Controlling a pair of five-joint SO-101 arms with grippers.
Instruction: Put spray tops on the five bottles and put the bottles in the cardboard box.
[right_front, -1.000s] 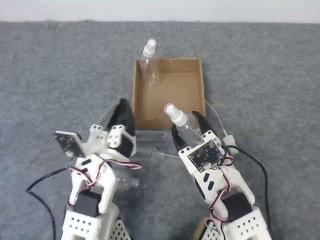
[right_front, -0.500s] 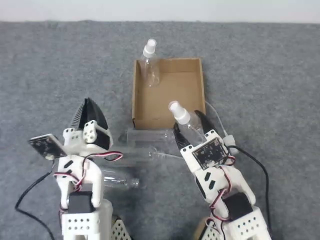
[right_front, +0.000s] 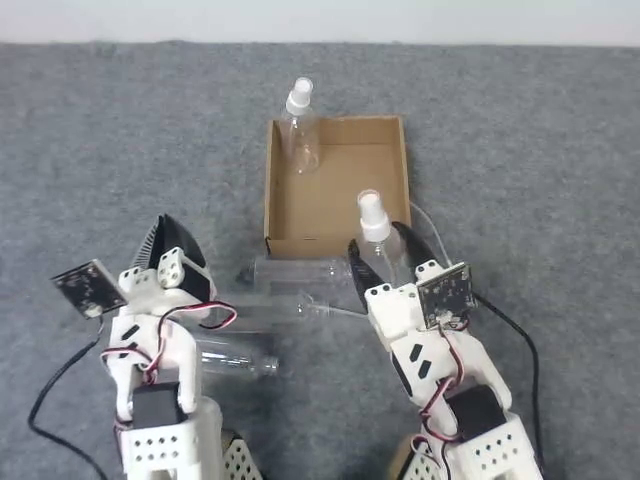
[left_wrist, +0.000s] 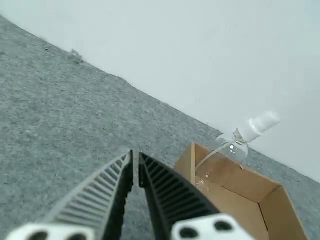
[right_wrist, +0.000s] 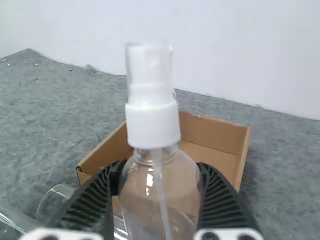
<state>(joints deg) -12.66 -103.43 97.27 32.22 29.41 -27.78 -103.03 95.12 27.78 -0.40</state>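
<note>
You were dealing with light, thin-walled stuff, judging by its look. The cardboard box (right_front: 350, 195), shallow and open-topped, sat mid-tabletop (right_front: 520, 130) toward the far edge. It would probably slide if a bottle nudged its wall, so lowering from above looked safer than pushing.

The bottles were clear plastic, likely empty and almost weightless. Smooth and round, they would roll when lying down and could squirm out of a loose pinch. The broad body just below the shoulder looked the best place to take hold, rather than the neck.

Your right gripper (right_front: 378, 245) was clamped there on the held bottle (right_front: 380, 262), upright at the box's near wall toward its right corner, its spray top (right_front: 371, 214) on. Your left gripper (right_front: 165, 222) hung off the box's near left corner, jaws pressed together on nothing. A capped bottle (right_front: 300, 145) stood in the box's far left corner. Three bare bottles (right_front: 295, 271) lay on their sides between the arms, toward the tabletop's near edge.

The tops were white, small and stiff, with a thin dip tube that looked easy to bend.
</note>
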